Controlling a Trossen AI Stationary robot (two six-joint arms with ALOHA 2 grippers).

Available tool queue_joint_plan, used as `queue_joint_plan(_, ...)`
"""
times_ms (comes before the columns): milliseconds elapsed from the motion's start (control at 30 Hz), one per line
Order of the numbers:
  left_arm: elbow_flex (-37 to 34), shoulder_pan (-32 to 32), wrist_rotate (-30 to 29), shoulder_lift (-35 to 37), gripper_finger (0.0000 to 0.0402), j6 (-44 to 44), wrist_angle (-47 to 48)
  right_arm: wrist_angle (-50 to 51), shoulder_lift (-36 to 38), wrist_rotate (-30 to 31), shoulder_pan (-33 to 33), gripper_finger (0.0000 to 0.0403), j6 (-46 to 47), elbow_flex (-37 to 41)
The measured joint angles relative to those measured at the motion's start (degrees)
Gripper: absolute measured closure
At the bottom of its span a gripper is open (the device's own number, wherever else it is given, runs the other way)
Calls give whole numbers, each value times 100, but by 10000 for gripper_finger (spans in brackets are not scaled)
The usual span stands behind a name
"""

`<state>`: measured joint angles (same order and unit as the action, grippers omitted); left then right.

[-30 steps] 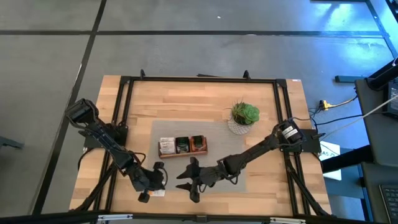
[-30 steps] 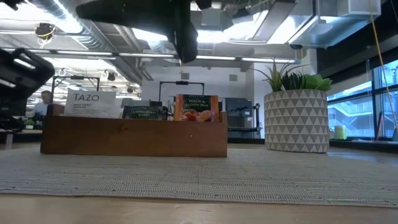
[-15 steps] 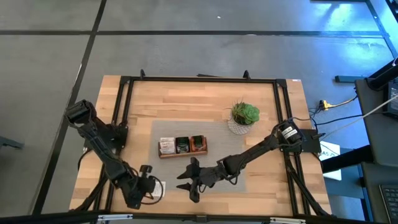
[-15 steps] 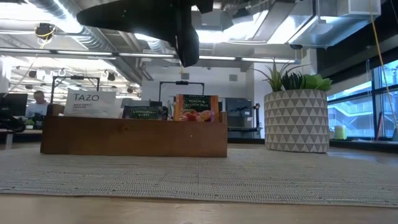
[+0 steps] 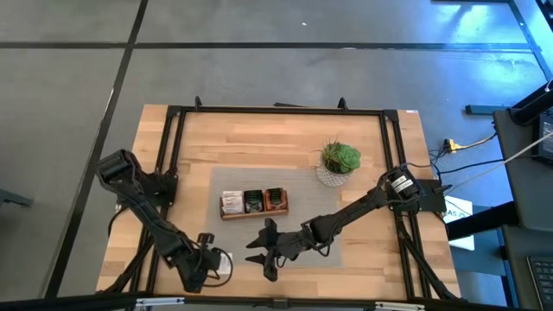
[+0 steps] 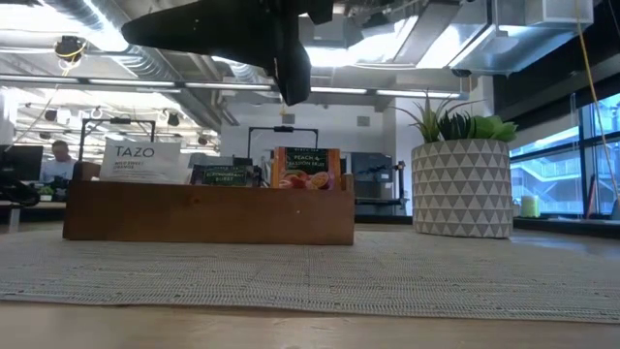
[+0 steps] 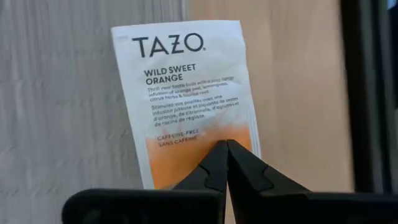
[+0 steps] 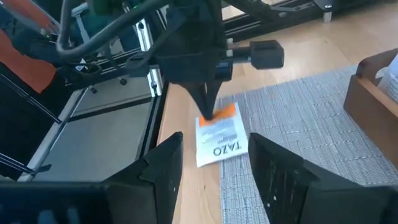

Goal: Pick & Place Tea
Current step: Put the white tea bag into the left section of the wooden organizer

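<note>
A white-and-orange tea sachet [image 7: 186, 93] lies flat at the near left, half on the grey mat [image 5: 298, 194] and half on bare wood; it also shows as the sachet [image 8: 219, 142] in the right wrist view. My left gripper [image 7: 225, 147] is shut and points steeply down at its orange end. My right gripper [image 8: 217, 168] hovers open over the mat just right of the sachet, touching nothing. The wooden tray [image 5: 252, 204] at mid-table holds upright sachets: white [image 6: 141, 160], dark green [image 6: 225, 174] and red-orange [image 6: 306, 167]. My left gripper meets the sachet's orange end [image 7: 180, 152] with its shut fingertips [image 8: 211, 112], coming from above and slanting down. The gripper hides the sachet's end edge, so I cannot tell whether it pinches or only presses it. The sachet lies flat on mat and wood.
A green plant in a white patterned pot [image 5: 339, 161] stands at the mat's far right corner. A black frame rail [image 5: 164, 181] runs along the table's left side close to the sachet. Bare wood [image 5: 276, 138] lies beyond the mat at the far side.
My left gripper has moved a little toward the table's near left corner and tipped to point more steeply down, staying shut. It now stands at the sachet's orange end. My right gripper has kept still.
</note>
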<state>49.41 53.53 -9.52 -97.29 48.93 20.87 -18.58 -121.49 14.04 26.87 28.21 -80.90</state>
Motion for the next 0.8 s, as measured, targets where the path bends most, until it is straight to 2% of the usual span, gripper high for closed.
queue_joint_plan(133,-24,-10,-209,-16,399,-49,-325,-40,-74,0,0,219,74,-4)
queue_joint_plan(367,-28,-16,-859,-75,399,-15,-476,-8,-580,-10,-30,219,1738,3)
queue_joint_plan(500,-19,-89,-962,-232,399,-5,-643,-26,-714,-201,-52,217,1825,7)
queue_joint_plan(800,-7,-148,-1137,-537,399,-4,-1094,-153,-737,-210,-133,155,2310,4)
